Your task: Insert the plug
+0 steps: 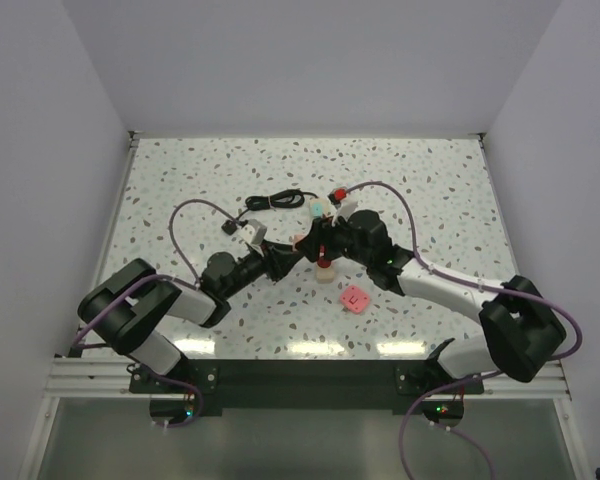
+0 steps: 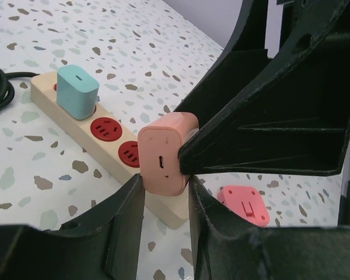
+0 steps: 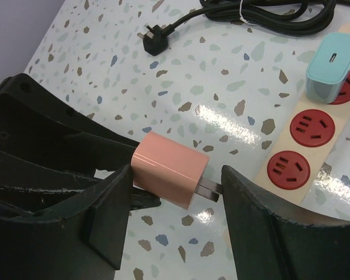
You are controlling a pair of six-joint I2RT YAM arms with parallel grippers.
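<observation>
A pink plug [image 2: 166,153] hangs just above the near end of the beige power strip [image 2: 81,131], its USB face toward the left wrist camera. My left gripper [image 2: 166,189] is shut on its two sides. In the right wrist view the plug [image 3: 169,169] lies between the fingers of my right gripper [image 3: 175,175]. One finger is by its back end and the other by the prong tips, and they are opening. The two grippers meet at the table's middle, left [image 1: 296,250] and right [image 1: 320,246]. The strip [image 3: 296,149] has free red sockets beside the plug.
A teal plug [image 2: 77,90] sits in the socket next to the strip's far one [image 1: 320,208]. A second pink adapter [image 1: 355,298] lies slots-up on the table near the strip's end. The strip's black cable [image 1: 275,202] is coiled behind, its wall plug [image 3: 149,36] lying loose.
</observation>
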